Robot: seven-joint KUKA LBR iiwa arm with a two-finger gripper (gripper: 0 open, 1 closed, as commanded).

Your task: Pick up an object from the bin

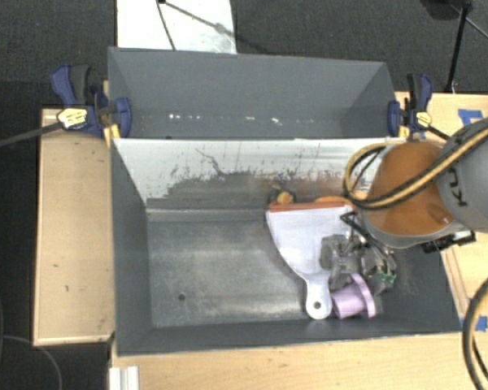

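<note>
A small purple spool point(351, 302) lies on its side near the bin's point(195, 258) front wall, toward its right corner, just beside the flat white dustpan's point(297, 238) handle.

Grey KUKA arm point(481, 165): rounded, smooth link with part of some dark lettering on it. Wrist sits under a glossy, dome-shaped orange cover point(407, 193). Black cables point(364, 169) loop across the cover and run along the arm. Black bracket point(447, 240) at the cover's lower edge. Gripper point(347, 276): dark grey metal, blocky, with a small green part point(388, 279) on its side.
</note>
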